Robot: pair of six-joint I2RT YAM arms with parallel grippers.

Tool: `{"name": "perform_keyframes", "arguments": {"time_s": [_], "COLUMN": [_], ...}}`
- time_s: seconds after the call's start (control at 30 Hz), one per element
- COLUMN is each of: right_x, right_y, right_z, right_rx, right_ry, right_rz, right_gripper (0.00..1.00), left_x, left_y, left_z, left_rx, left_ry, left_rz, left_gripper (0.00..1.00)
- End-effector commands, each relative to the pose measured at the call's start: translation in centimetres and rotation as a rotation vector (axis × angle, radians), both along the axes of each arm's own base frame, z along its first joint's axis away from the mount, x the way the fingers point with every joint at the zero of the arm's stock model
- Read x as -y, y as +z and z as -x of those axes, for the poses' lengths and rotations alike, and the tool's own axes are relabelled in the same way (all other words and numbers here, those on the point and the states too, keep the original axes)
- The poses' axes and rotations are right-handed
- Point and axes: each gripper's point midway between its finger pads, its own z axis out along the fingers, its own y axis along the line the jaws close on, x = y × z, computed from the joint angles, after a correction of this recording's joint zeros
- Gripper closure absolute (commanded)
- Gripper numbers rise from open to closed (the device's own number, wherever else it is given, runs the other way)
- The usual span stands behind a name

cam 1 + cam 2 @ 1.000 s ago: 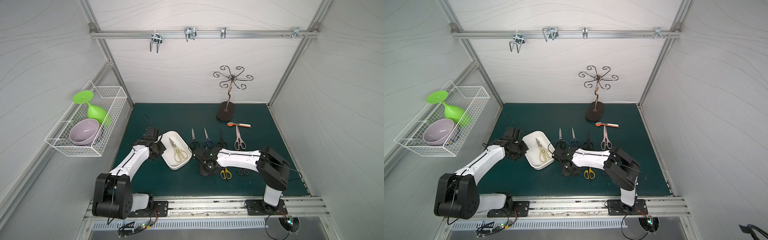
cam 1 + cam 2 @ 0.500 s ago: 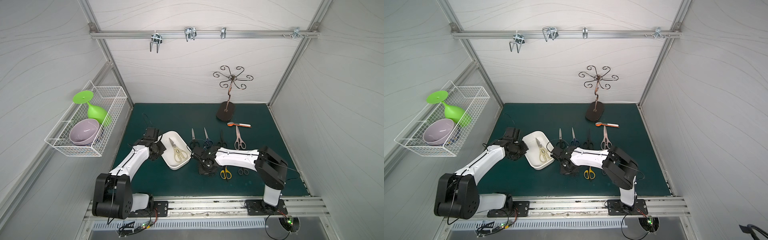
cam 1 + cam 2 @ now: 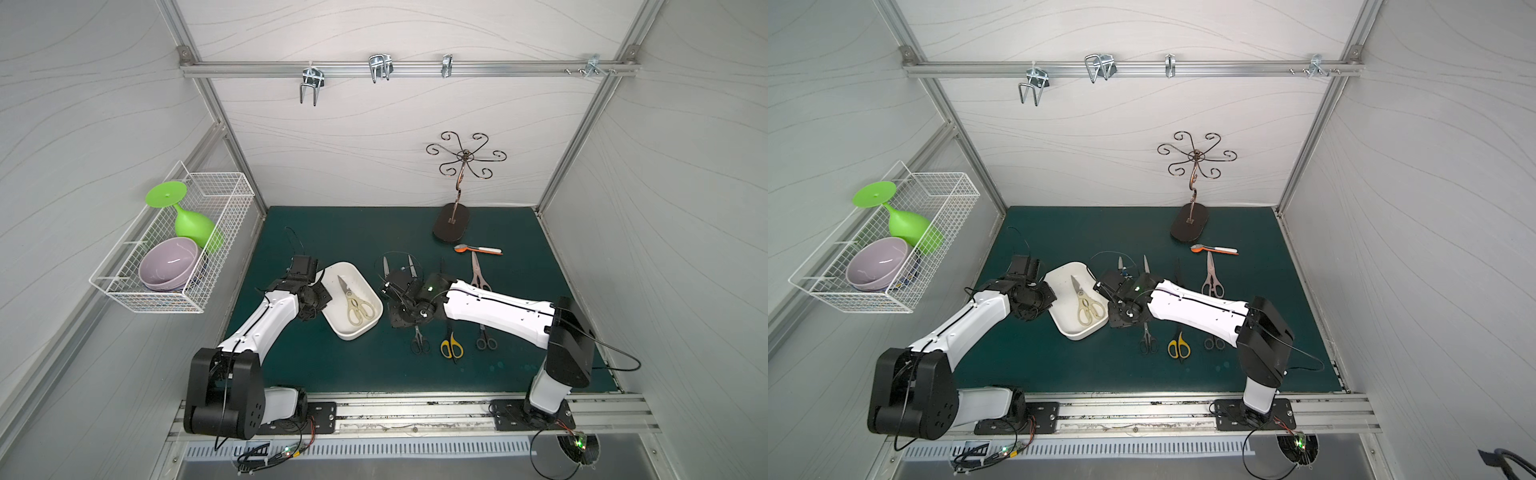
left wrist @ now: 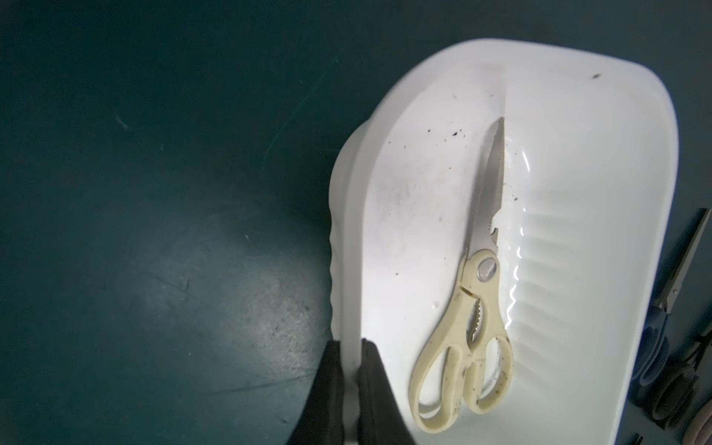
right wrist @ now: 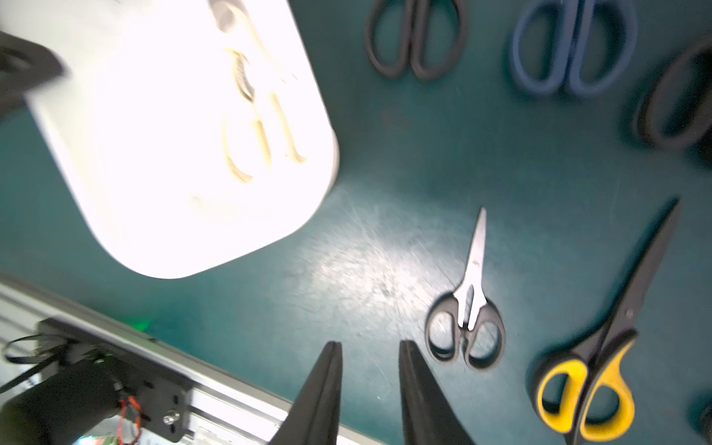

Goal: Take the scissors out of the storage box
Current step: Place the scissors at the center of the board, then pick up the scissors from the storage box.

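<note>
Pinching rim of storage box [image 4: 578, 115], cream scissors [image 4: 479, 271] inside, with left gripper [image 4: 350, 348] at lower centre; holding right gripper [image 5: 370, 346] parted, empty.

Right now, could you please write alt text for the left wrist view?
Cream kitchen shears lie closed inside the white storage box on a dark green mat. The left end effector pinches the box's rim.
</note>
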Motion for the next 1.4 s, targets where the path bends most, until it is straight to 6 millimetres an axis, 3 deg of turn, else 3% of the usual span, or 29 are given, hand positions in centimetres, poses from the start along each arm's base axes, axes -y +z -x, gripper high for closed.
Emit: {"name": "perform_keyframes", "arguments": {"time_s": [0.0, 0.17, 0.3, 0.53, 0.8, 0.97, 1.17, 1.37], "right_x": [-1.0, -5.3, -8.8, -12.1, -14.3, -13.7, -13.0, -13.5], "right_y": [0.9, 1.2, 0.2, -2.6, -5.0, -7.1, -8.1, -9.0], "right_z": [-1.1, -2.1, -1.9, -0.6, 0.5, 0.1, -0.7, -0.6], "right_rx": [0.066, 0.112, 0.094, 0.030, -0.051, -0.092, -0.084, -0.108], "right_ry": [0.104, 0.194, 0.281, 0.362, 0.356, 0.290, 0.235, 0.233], "right_rz": [0.002, -0.118, -0.149, -0.177, -0.168, -0.075, -0.027, -0.025], "right_gripper": [0.70, 0.70, 0.71, 0.70, 0.67, 0.67, 0.67, 0.67], "left_x": [-0.5, -0.6, -0.1, 1.2, 1.6, 1.7, 1.9, 2.0], "left_y": [1.3, 1.8, 1.9, 1.6, 0.8, 0.6, 0.5, 0.4], "left_z": [-0.4, 0.0, 0.2, 0.0, -0.1, -0.2, -0.3, -0.3], "left_rx": [0.049, 0.051, 0.044, 0.047, 0.032, 0.022, 0.018, 0.014], "left_ry": [-0.011, -0.035, -0.065, -0.098, -0.073, -0.066, -0.061, -0.059], "left_rz": [-0.033, -0.046, -0.030, 0.008, 0.040, 0.047, 0.060, 0.067], "left_gripper": [1.00, 1.00, 1.00, 1.00, 1.00, 1.00, 1.00, 1.00]}}
